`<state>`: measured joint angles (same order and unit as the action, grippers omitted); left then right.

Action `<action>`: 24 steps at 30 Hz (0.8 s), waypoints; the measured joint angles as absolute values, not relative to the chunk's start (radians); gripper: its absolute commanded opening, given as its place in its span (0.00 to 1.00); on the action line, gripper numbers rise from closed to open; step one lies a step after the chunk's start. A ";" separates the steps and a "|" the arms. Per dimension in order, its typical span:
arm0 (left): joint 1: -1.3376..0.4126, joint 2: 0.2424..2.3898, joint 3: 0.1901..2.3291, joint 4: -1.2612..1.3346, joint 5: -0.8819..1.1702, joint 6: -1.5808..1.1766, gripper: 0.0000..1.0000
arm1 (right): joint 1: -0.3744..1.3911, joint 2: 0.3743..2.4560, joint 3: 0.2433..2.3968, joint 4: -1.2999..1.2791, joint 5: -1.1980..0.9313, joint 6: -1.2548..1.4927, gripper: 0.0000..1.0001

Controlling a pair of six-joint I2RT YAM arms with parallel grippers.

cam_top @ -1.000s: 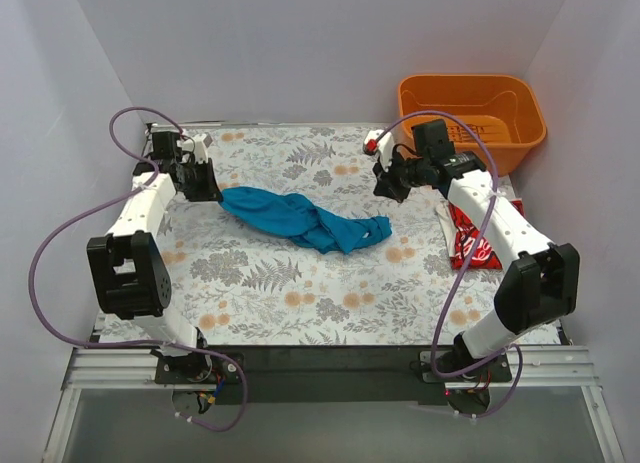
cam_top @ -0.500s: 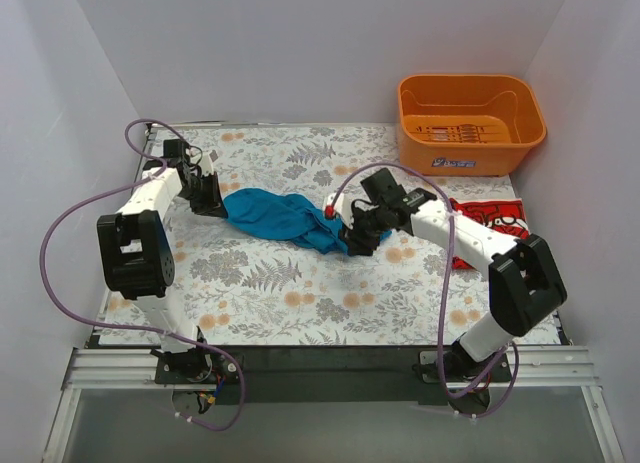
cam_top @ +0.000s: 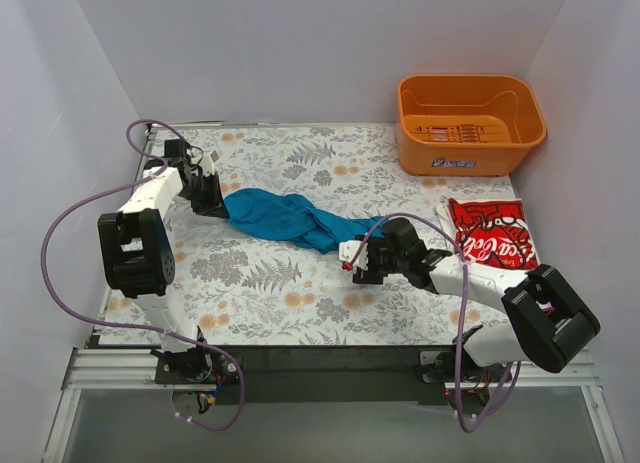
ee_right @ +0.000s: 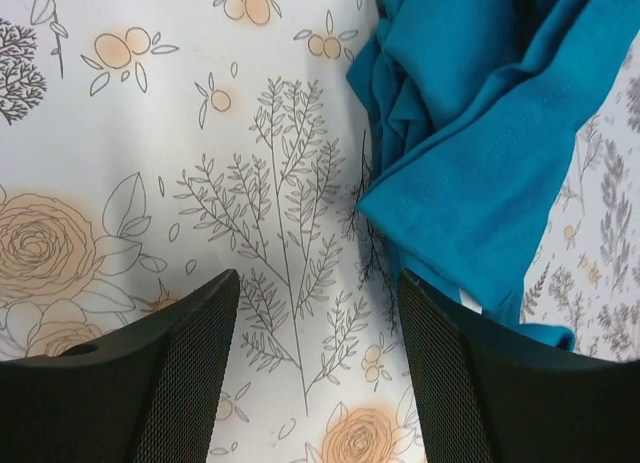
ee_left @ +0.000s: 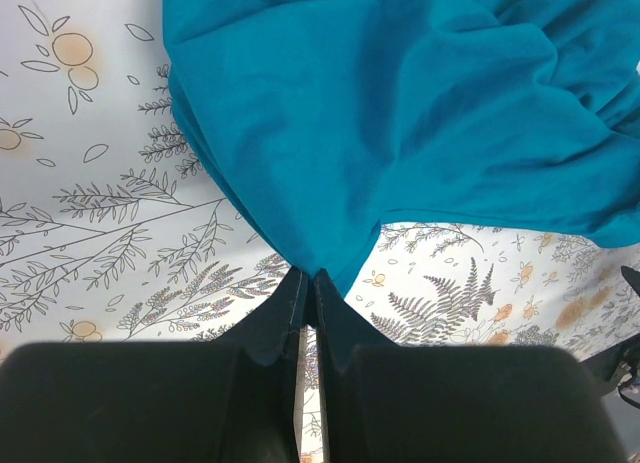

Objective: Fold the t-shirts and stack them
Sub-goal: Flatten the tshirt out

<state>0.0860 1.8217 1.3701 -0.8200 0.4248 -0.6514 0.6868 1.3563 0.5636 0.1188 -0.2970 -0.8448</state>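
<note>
Nearest you, a little right of the middle of the desk, your right gripper (ee_right: 315, 288) hangs low over the floral tablecloth (cam_top: 300, 163) with its jaws spread wide and nothing between them. The bunched right end of the teal t-shirt (cam_top: 285, 215) lies just beside its right finger. Along the right edge, the red t-shirt with white lettering (cam_top: 490, 235) lies flat, well apart from the teal one. The teal shirt is stretched as a rumpled rope across the middle of the desk, running toward the far left corner. There your left gripper (ee_left: 308, 278) has its jaws nearly together, pinching the pointed tip of the cloth. Treat this shirt as light, limp and soft: it will likely sag, twist and drag its folds along when lifted, and it has no stiffness to hold a shape. Take the free end at a corner or hem rather than the thick bundle, biting deep enough that a thin layer does not slip out. The orange plastic basket (cam_top: 470, 80) sits in the far right corner.
</note>
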 measured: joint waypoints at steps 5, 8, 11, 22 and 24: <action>0.086 1.824 1.370 -0.824 0.424 -0.651 0.00 | 0.690 1.351 0.496 0.287 -0.312 -0.903 0.69; 0.086 1.824 1.370 -0.823 0.424 -0.651 0.00 | 0.690 1.365 0.486 0.377 -0.309 -0.936 0.67; 0.086 1.824 1.370 -0.823 0.424 -0.652 0.00 | 0.690 1.396 0.486 0.444 -0.310 -0.966 0.65; 0.086 1.826 1.370 -0.829 0.424 -0.651 0.00 | 0.690 1.462 0.488 0.500 -0.322 -1.008 0.54; 0.086 1.826 1.370 -0.831 0.424 -0.651 0.00 | 0.690 1.466 0.488 0.502 -0.324 -1.010 0.53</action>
<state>0.0860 1.8256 1.3701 -0.8307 0.4240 -0.6510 0.6895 1.4658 0.4885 0.5022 -0.3237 -1.0100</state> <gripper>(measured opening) 0.020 0.537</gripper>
